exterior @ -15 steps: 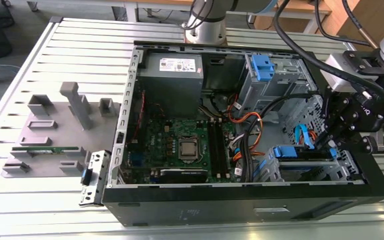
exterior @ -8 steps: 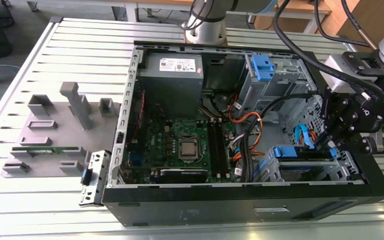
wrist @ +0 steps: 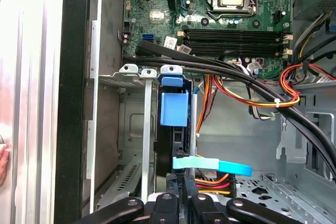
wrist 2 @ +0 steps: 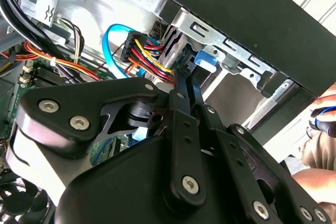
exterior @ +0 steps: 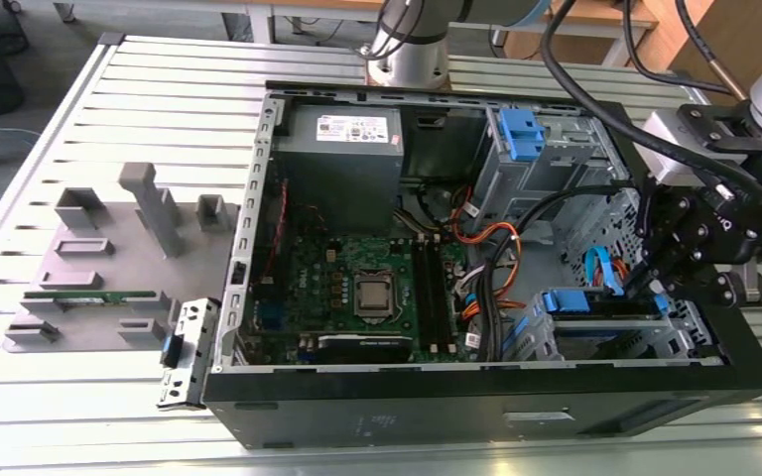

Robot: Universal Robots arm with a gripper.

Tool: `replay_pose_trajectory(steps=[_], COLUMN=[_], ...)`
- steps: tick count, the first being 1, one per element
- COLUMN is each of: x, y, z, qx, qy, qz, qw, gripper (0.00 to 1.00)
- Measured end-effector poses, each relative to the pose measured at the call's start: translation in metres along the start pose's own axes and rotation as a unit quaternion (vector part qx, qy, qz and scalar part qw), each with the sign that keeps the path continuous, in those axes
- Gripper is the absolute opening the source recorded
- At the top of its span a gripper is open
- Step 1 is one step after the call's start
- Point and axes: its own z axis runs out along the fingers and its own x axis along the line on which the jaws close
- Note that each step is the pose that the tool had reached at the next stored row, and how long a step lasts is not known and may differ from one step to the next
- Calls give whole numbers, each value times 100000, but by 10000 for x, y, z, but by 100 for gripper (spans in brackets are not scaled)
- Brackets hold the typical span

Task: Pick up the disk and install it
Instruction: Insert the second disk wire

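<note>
The disk [exterior: 599, 303] stands on edge in the lower drive bay of the open computer case [exterior: 487, 397], at the exterior view's right. Its blue carrier handle [wrist: 173, 108] shows in the first wrist view, and the same handle [wrist 2: 205, 60] shows in the second wrist view. My gripper [exterior: 649, 288] hangs over that bay. In the second wrist view its long black fingers [wrist 2: 181, 93] lie side by side, and the gripper [wrist 2: 184, 69] is shut, with its tips against the disk's end next to the blue handle. Nothing shows between the fingers.
A light blue data cable [wrist: 210, 165] and red-yellow power wires [wrist 2: 147, 51] run close to the fingers. Thick black cables [wrist: 220, 72] cross above the bay. A person's hand [wrist 2: 320, 124] is just outside the case wall. A grey fixture block [exterior: 103, 248] lies on the slatted table.
</note>
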Motion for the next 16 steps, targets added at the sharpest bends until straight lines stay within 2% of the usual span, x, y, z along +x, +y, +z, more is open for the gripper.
replay_pose_trajectory(steps=[3, 16], x=[-1, -1], y=[5, 18], z=[19, 34], qx=[0, -1], qy=[-8, 0], qz=[5, 0], qw=[100000, 100000], gripper=[16, 16])
